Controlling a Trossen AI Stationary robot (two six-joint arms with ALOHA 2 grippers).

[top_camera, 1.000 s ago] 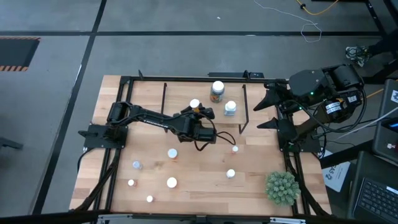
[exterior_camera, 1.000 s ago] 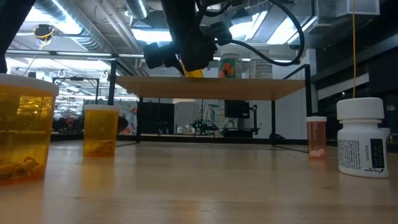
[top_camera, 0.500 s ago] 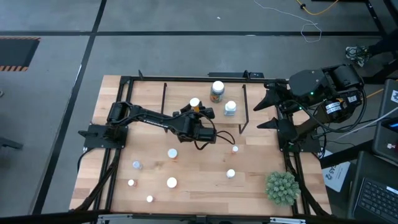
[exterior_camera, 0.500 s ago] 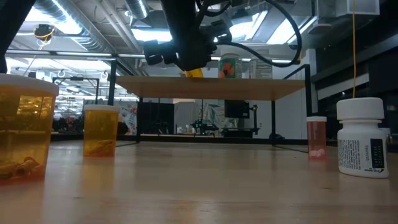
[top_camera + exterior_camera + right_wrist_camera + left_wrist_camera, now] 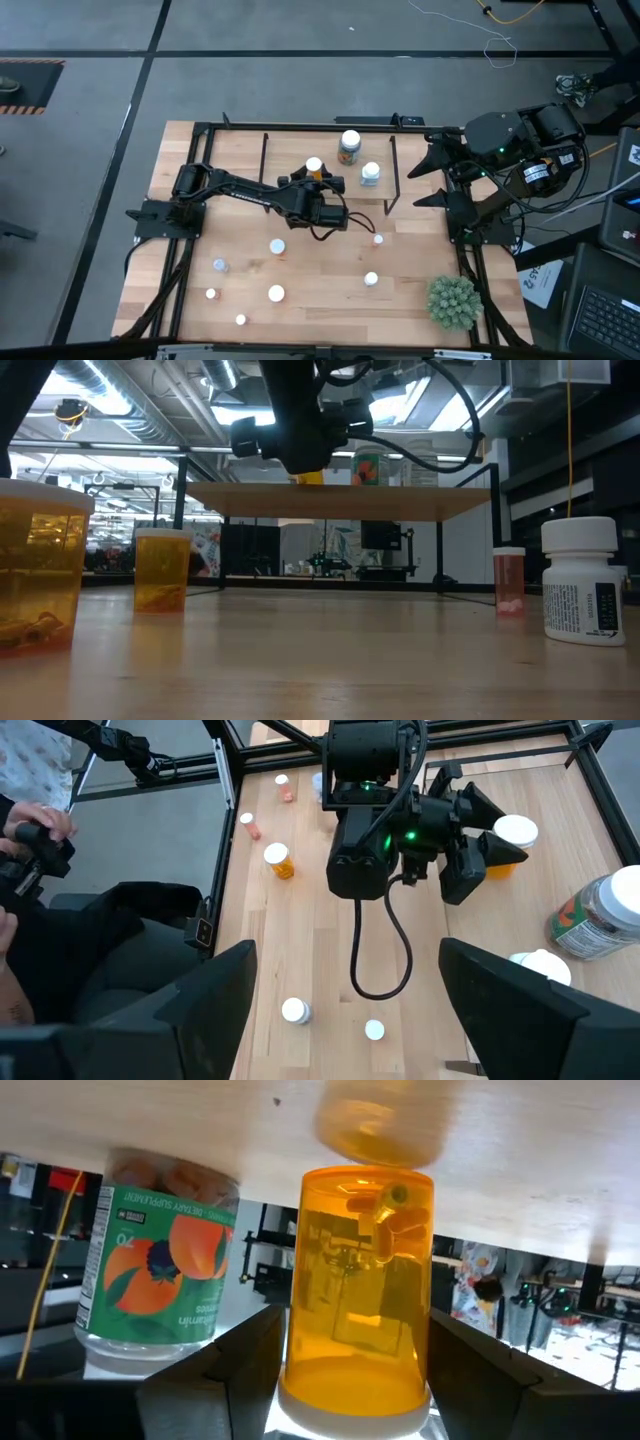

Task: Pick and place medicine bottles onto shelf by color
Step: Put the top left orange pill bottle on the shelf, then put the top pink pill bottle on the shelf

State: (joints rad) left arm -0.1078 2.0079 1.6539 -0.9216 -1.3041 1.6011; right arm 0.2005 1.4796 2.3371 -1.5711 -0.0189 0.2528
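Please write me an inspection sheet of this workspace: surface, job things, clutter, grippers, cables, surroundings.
Surface: wooden table, light-wood shelf above its far part.
Job things: orange bottle in the left gripper at the shelf; jar and white bottle on the shelf; other bottles scattered on the table.
Clutter: spiky green plant.
Grippers: left closed on the orange bottle; right gripper open, waiting at the table's right edge.
Cables: black loop at the left wrist.
Surroundings: person's hand beside the table.
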